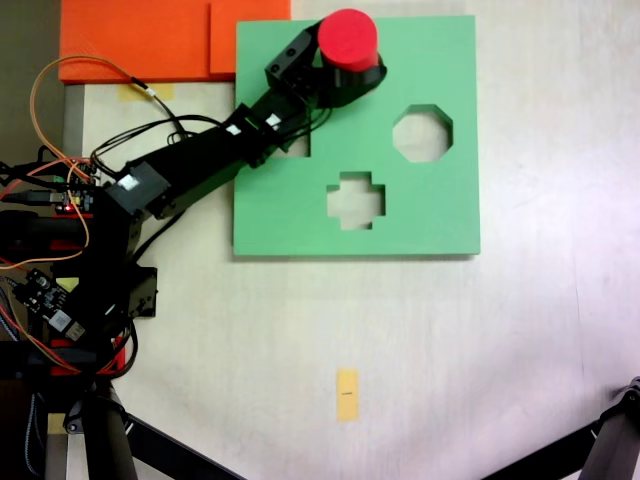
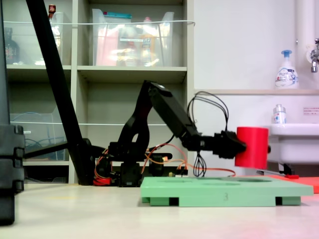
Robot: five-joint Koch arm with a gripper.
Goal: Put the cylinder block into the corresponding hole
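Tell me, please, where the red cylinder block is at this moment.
The cylinder block is held in the gripper above the top edge of the green foam board in the fixed view from above; the side view shows it lifted clear of the board.

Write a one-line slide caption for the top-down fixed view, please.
Gripper holds the red cylinder block above the green foam board, near its far edge.

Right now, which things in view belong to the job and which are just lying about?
Job: red cylinder, held in the gripper above the green board. The round hole isn't visible, presumably under the cylinder.

Lying about: octagonal hole, cross hole, orange sheets, yellow tape, soap bottle.
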